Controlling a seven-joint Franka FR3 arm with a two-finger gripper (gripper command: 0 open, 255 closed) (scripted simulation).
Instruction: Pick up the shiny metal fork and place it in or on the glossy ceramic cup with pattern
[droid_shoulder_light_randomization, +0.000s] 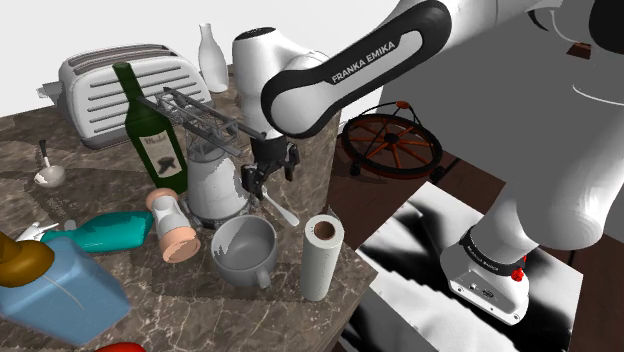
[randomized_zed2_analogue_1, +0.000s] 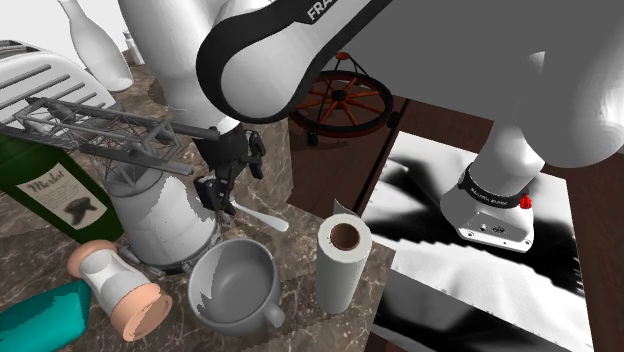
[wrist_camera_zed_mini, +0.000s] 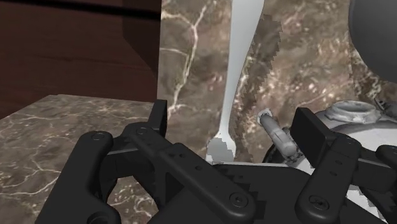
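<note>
Shoulder view, left to right. Brown marble counter (droid_shoulder_light_randomization: 170, 310), crowded.

Far left: small grey scoop (droid_shoulder_light_randomization: 47, 174). In front of it, a blue container (droid_shoulder_light_randomization: 55, 290) at the near edge. White toaster (droid_shoulder_light_randomization: 135, 88) at the back. Teal bottle (droid_shoulder_light_randomization: 105, 232) lying on its side, green bottle (droid_shoulder_light_randomization: 150, 135) upright behind it. Peach tumbler (droid_shoulder_light_randomization: 173, 228) tipped over, base toward the camera. White bottle (droid_shoulder_light_randomization: 212, 58) at the back, beside the toaster. Grey lattice truss (droid_shoulder_light_randomization: 195, 112) slants across above a pale jug (droid_shoulder_light_randomization: 213, 188).

Cup (droid_shoulder_light_randomization: 238, 272): drawn plain grey, handled, upright, in front of the jug and just beside the tumbler.

Gripper (droid_shoulder_light_randomization: 255, 185): pointing down at the counter just behind the cup, close beside the jug.

Fork (droid_shoulder_light_randomization: 281, 207): pale, flat on the marble near the counter's right edge. Its handle runs out from under the gripper toward the paper roll (droid_shoulder_light_randomization: 322, 258), which stands upright just right of the cup.

Further right, on the floor: spoked wheel (droid_shoulder_light_randomization: 390, 145). Stand (droid_shoulder_light_randomization: 400, 250) at lower right.

Second exterior view: gripper (randomized_zed2_analogue_1: 222, 200) low over the fork (randomized_zed2_analogue_1: 262, 217). Cup (randomized_zed2_analogue_1: 232, 290) near, in front.

Wrist view: fingers (wrist_camera_zed_mini: 159, 118) set wide apart. Fork (wrist_camera_zed_mini: 238, 70) lies on the marble between them, head end nearest the palm, handle pointing away. Neither finger touches it; nothing is gripped.
</note>
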